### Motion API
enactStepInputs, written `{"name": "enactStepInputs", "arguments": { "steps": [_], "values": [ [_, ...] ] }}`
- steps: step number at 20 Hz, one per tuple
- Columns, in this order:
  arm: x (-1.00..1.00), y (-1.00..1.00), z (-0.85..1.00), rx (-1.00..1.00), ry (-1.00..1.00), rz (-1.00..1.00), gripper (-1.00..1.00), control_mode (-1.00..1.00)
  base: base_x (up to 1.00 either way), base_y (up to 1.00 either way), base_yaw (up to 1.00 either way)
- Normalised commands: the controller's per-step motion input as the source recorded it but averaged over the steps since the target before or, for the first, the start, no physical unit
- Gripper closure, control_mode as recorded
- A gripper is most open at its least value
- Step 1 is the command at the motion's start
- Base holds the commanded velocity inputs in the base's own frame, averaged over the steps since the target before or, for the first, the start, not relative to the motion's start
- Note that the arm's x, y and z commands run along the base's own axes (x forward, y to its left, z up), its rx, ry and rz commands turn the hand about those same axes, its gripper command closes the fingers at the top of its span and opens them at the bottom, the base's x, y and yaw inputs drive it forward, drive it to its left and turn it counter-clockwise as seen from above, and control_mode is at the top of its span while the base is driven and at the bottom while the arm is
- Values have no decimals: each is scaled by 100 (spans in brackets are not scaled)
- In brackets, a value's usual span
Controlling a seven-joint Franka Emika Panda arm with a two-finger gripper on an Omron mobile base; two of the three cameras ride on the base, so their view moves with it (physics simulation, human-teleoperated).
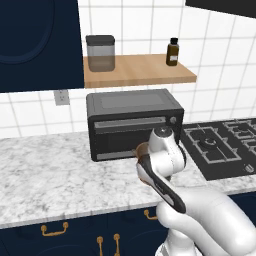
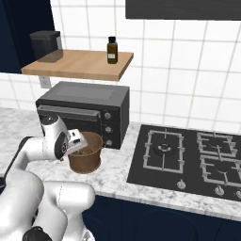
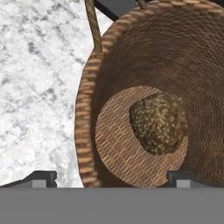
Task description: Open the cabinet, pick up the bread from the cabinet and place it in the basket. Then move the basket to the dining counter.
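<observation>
The round brown basket [image 2: 87, 159] stands on the marble counter in front of the black oven. In the hand view the bread [image 3: 158, 122], a dark lumpy roll, lies on the floor of the basket [image 3: 131, 65]. My gripper [image 3: 113, 178] hangs open just above the basket's rim, its two fingertips [image 3: 41, 177] straddling the rim's left side, holding nothing. In the right base view the gripper [image 2: 81, 141] points into the basket from the left. The cabinet's navy door [image 1: 35, 40] is up at the left beside its wooden shelf [image 1: 135, 70]. The dining counter is out of view.
A black toaster oven [image 1: 132, 122] stands right behind the basket. A gas hob [image 2: 188, 155] lies to the right. On the shelf stand a grey canister [image 1: 101, 53] and a brown bottle [image 1: 172, 52]. Bare marble [image 1: 45, 170] stretches left, above navy drawers [image 1: 55, 229].
</observation>
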Motion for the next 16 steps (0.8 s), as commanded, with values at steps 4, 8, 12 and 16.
{"name": "enactStepInputs", "arguments": {
  "steps": [4,8,12,16],
  "values": [
    [15,0,-32,-9,1,11,-100,-100,0,0,0],
    [0,0,-57,-9,4,10,100,-100,0,0,0],
    [-2,-7,-63,-6,6,5,100,-100,0,0,0],
    [-11,-46,-8,-2,0,7,100,-100,0,0,0]
  ]
}}
